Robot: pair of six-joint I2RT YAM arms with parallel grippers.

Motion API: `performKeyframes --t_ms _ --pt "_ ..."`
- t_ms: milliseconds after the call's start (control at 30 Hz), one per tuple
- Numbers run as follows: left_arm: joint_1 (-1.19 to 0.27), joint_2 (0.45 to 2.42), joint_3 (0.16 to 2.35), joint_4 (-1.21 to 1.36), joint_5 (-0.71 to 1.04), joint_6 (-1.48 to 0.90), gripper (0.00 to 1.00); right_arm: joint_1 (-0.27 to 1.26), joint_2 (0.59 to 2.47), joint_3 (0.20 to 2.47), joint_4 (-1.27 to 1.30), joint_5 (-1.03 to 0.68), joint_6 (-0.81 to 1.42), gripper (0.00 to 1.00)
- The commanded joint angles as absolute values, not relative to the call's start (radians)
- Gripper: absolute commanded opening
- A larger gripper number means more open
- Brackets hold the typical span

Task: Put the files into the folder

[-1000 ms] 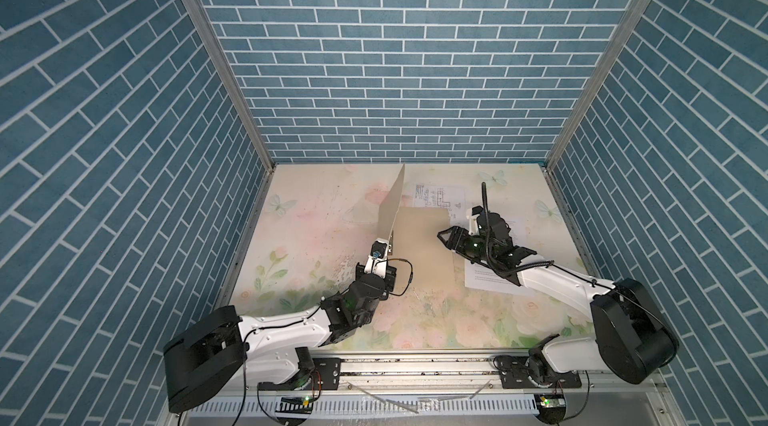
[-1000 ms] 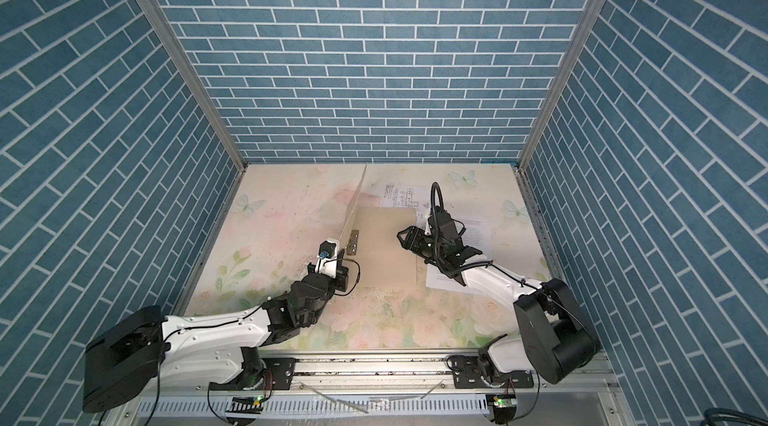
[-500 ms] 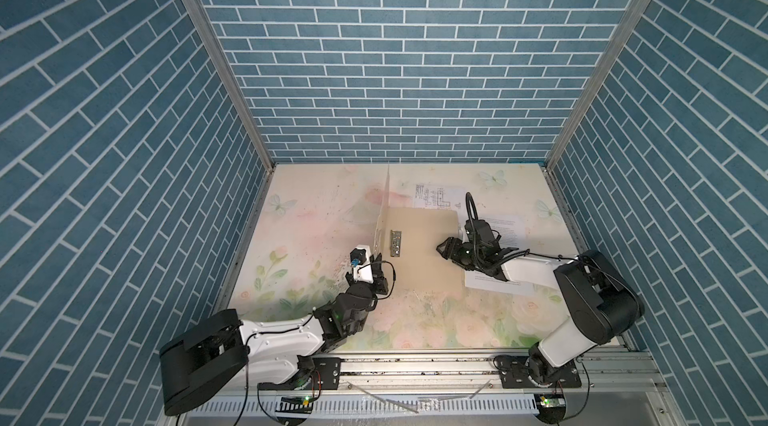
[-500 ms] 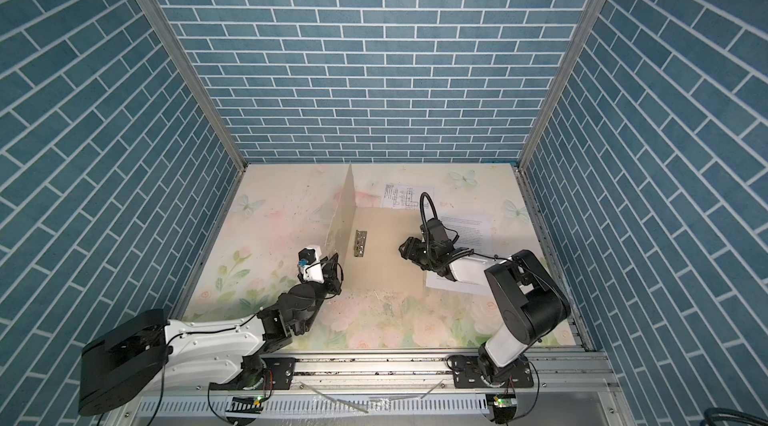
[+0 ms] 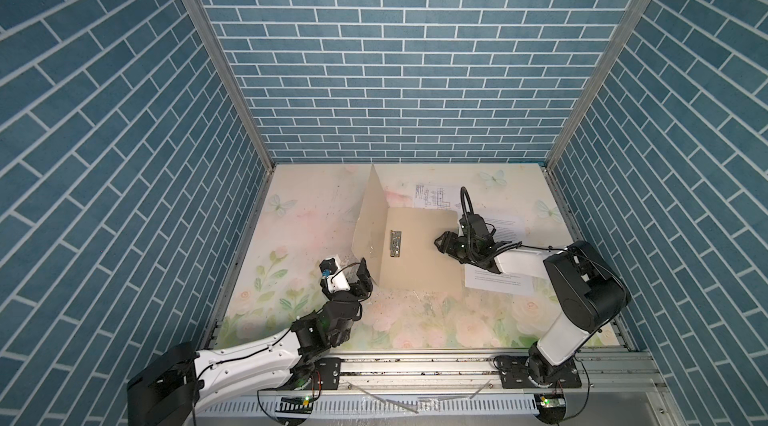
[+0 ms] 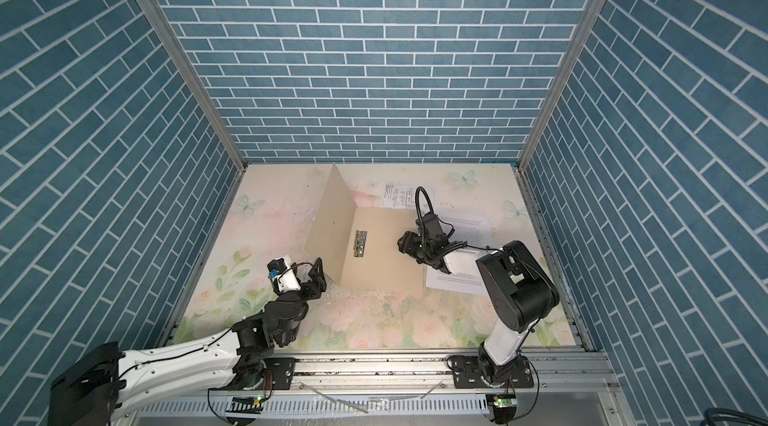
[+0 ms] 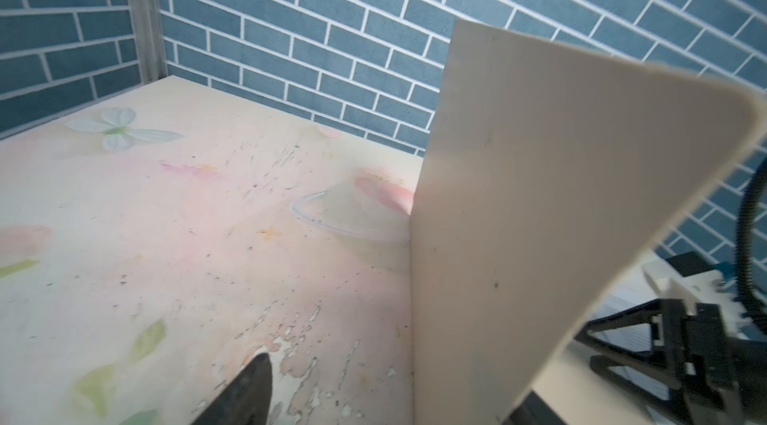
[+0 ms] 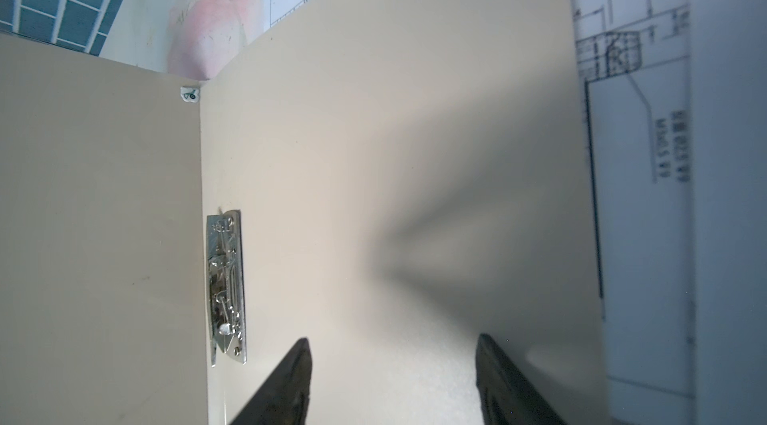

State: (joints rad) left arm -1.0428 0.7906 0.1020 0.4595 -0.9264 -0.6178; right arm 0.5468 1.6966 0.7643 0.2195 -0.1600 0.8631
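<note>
2 grippers, both released.

Left gripper (image 5: 362,272): jaws spread, holding nothing. It sits at the near-left corner of the folder's (image 6: 386,261) raised cover (image 5: 370,228). In the left wrist view one finger (image 7: 251,385) shows, well clear of the cover. The second finger is mostly hidden behind the cover, so I can't tell whether it touches.

Right gripper (image 8: 392,344): jaws apart with nothing between them. It is over the right part of the folder's flat panel (image 5: 424,261), pointing left. Its shadow falls on the panel; contact can't be told.

1 folder, beige, open, mid-table:
- The right half lies flat on the table (image 5: 316,211).
- The left half stands close to upright.
- The fold runs near to far.

1 metal clip (image 5: 395,243) sits on the flat panel, just right of the fold.

2 paper sheets, both outside the folder, flat on the table:
- Drawing sheet (image 5: 432,196): at the far-right corner of the folder. In the right wrist view the panel's far edge lies over part of it.
- Text sheet (image 5: 505,225): right of the folder, its left edge just beside the panel's right edge. The right arm (image 5: 519,260) reaches across its middle, so only the far and near strips show.

The flat panel carries only the clip.
</note>
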Motion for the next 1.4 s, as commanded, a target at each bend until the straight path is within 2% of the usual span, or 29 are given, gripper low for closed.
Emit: performKeyframes --t_ms 0,300,567,700,967,1133,1367 --pt "-1.025 0.752 0.102 0.280 -0.992 -0.698 0.87 0.543 1.741 0.761 0.086 -0.121 0.835 0.62" --pt "-0.816 0.765 0.129 0.060 -0.791 -0.890 0.92 0.542 1.737 0.780 0.041 -0.126 0.813 0.62" --pt "-0.724 0.818 0.120 -0.010 -0.697 -1.021 0.95 0.543 1.739 0.793 0.026 -0.127 0.807 0.62" --pt "-0.656 0.840 0.118 -0.011 -0.593 -1.025 0.94 0.543 1.742 0.795 0.025 -0.130 0.804 0.61" --pt "-0.650 0.845 0.241 -0.124 -0.532 -0.955 0.92 0.543 1.740 0.813 0.028 -0.145 0.786 0.62" --pt "-0.653 0.848 0.334 -0.151 -0.455 -0.846 0.90 0.542 1.675 0.798 0.087 -0.155 0.760 0.66" --pt "-0.716 0.963 0.475 -0.150 -0.464 -0.734 0.98 0.542 1.508 0.765 0.099 -0.060 0.704 0.83"
